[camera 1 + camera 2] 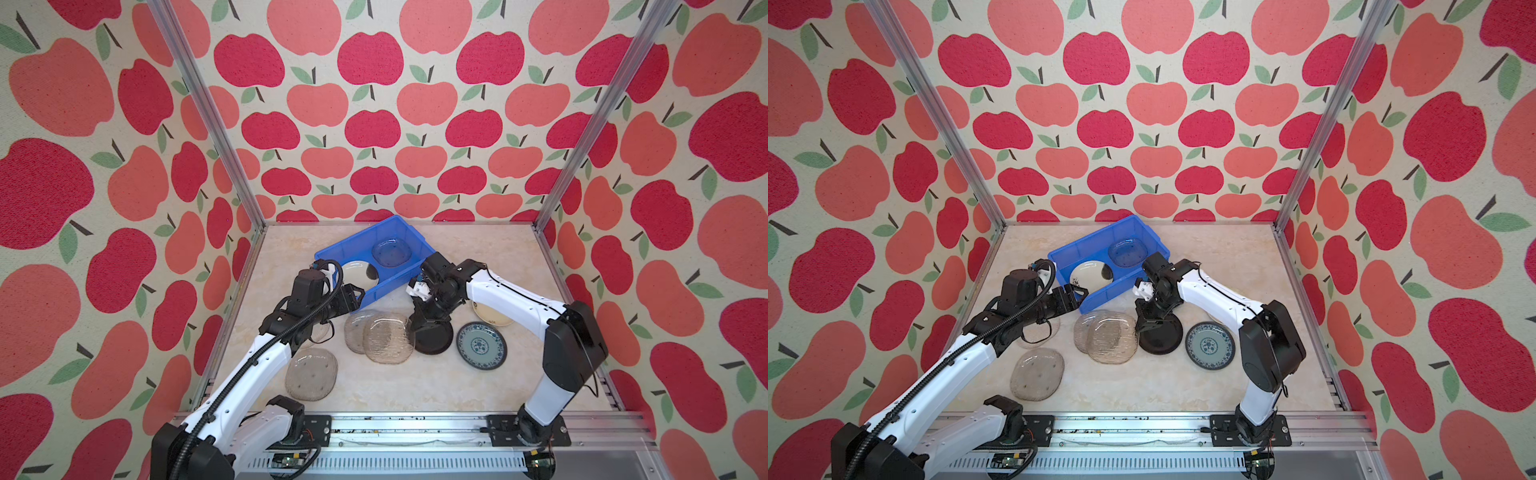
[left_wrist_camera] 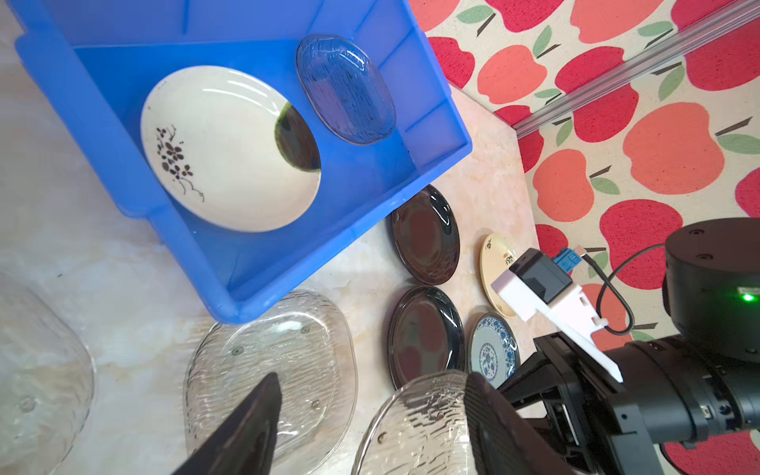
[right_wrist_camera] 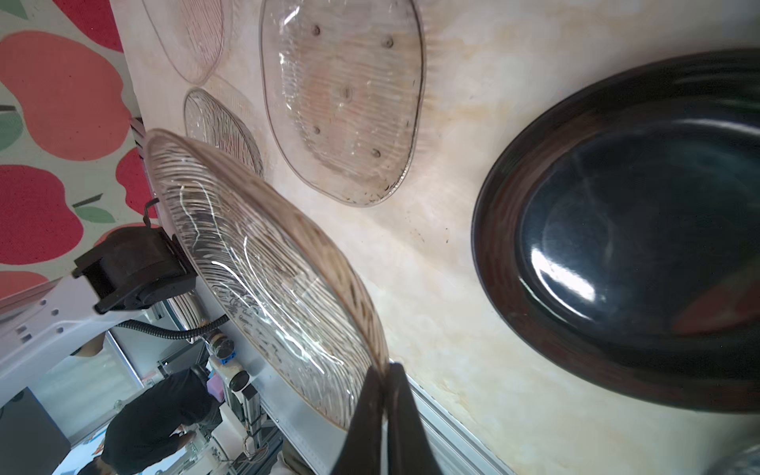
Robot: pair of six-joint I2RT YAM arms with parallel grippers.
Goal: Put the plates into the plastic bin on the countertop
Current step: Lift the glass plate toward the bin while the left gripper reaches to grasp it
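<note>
Left gripper (image 1: 356, 295): jaws apart and empty, hovering by the near corner of the bin.
Lone glass plate (image 1: 311, 374): flat on the countertop (image 1: 415, 386), nearest the left arm's base, not yet handled.
Plastic bin (image 1: 345, 249): its long axis runs from near-left to far-right. It holds the white blotched plate (image 1: 357, 272) and one clear plate (image 1: 391, 251) abreast.
Held glass plate (image 3: 267, 263): lifted off the counter's middle and tipped steeply. Its pinched rim is on the right and its far edge points toward the left arm. It is a rounded square, so no long axis stands out. Whether it touches the glass plate beneath (image 1: 353, 330) is unclear.
Right gripper (image 3: 386, 370): clamped tight on that rim.
Step in hand: probably the pick-up of this plate, with most plates still outside the bin.
Next move: probably raise it clear, carry it back and leftward over the bin's near wall, level it, and release it onto free floor or a plate.
Right side: black plate (image 1: 436, 343), blue-white plate (image 1: 482, 345) and cream plate (image 1: 492, 318) all wait.
</note>
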